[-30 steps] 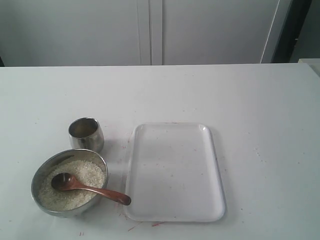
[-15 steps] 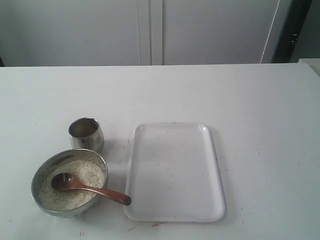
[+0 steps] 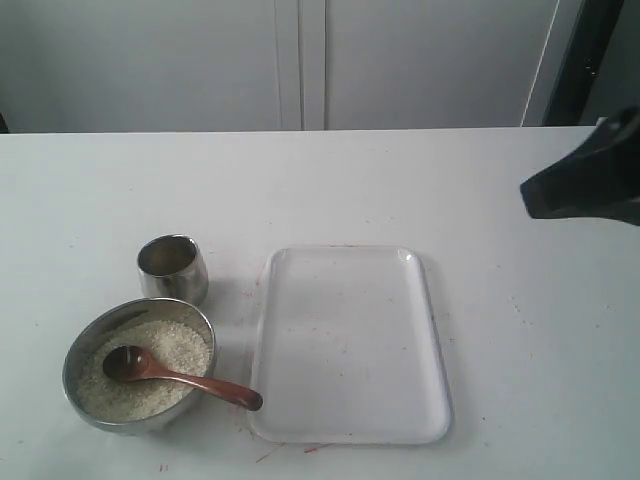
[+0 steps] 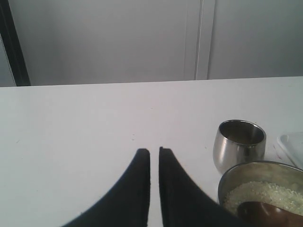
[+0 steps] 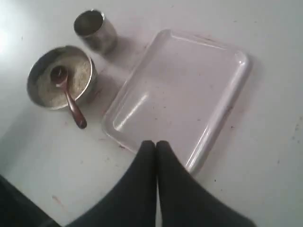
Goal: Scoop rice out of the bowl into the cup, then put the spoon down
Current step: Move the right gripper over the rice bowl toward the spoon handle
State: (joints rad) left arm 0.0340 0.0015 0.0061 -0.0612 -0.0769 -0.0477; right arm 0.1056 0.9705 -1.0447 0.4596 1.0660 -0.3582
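One dark reddish-brown wooden spoon lies with its head in the off-white rice of the wide steel bowl, handle overhanging toward the clear plastic tray. The small steel cup stands just beside the bowl. My right gripper is closed and left gripper partly open, both empty.

The exterior view is looking down across the table toward the back wall. The left wrist view is sitting low; the right is peering steeply down (from higher up). All three are sharing the bowl and cup.
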